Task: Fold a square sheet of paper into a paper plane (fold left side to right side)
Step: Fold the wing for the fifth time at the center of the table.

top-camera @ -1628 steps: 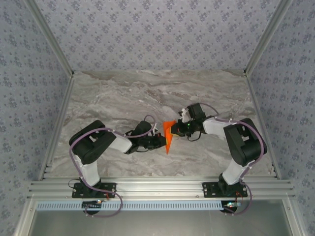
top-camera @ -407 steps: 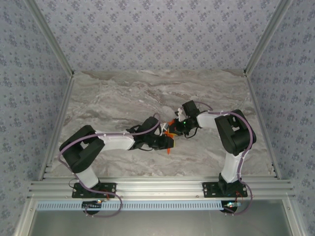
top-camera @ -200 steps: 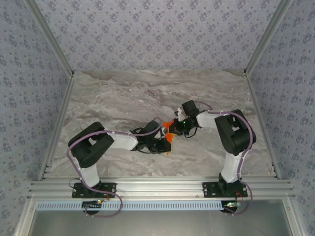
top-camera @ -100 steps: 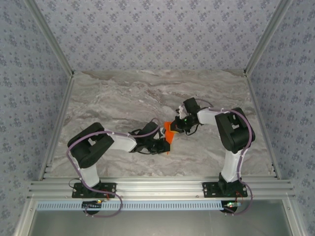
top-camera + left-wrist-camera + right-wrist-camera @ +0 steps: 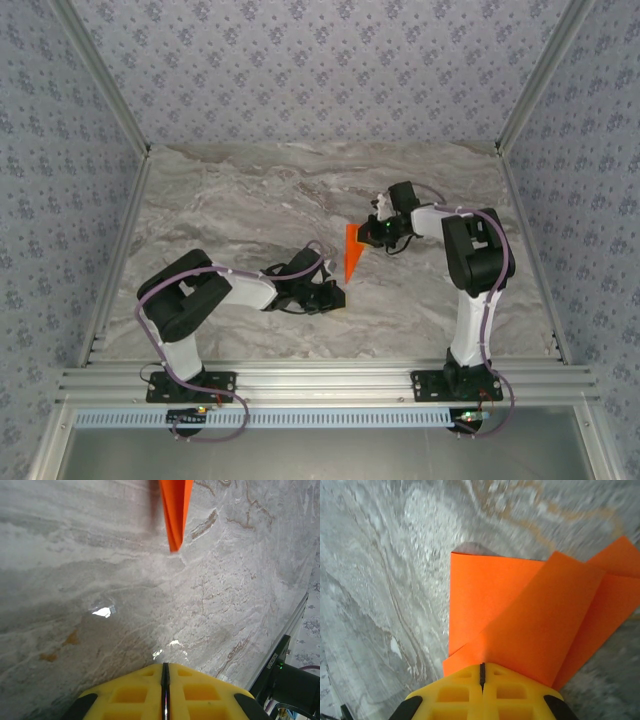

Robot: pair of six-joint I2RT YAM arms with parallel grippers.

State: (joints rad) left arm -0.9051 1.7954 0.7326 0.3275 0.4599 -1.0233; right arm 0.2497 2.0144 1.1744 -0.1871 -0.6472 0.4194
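1. The paper plane [image 5: 351, 255] is a narrow orange dart near the middle of the grey marbled tabletop [image 5: 230, 200]. It sits between your two arms, with its wide end toward the far wall and its tip pointing back toward the arm bases.
2. Your right pincer [image 5: 367, 235] is clamped on the plane's wide end, coming at it from the right side.
3. In your right wrist view, the two yellow fingers [image 5: 515, 677] are pressed together. The orange paper [image 5: 520, 615] fans out from between them.
4. That same view shows the paper in overlapping layers. One flap runs diagonally across a squarer panel, and another edge shows at the right.
5. Your left pincer [image 5: 337, 296] sits low over the tabletop, just beside the plane's tip on the near-left side and apart from it.
6. In your left wrist view, its yellow fingers [image 5: 200, 680] are closed flat against each other with nothing between them.
7. From that camera, the plane's pointed end [image 5: 175, 510] hangs at the top of the view. Bare stone [image 5: 75, 570] lies between it and the fingers.
8. A soft shadow falls on the stone just left of the tip, so the plane looks lifted off the tabletop. You cannot tell from these views whether the tip itself touches down.
9. Your right arm stands upright from its base and reaches across toward the centre. Your left arm is folded low along the near half of the tabletop.
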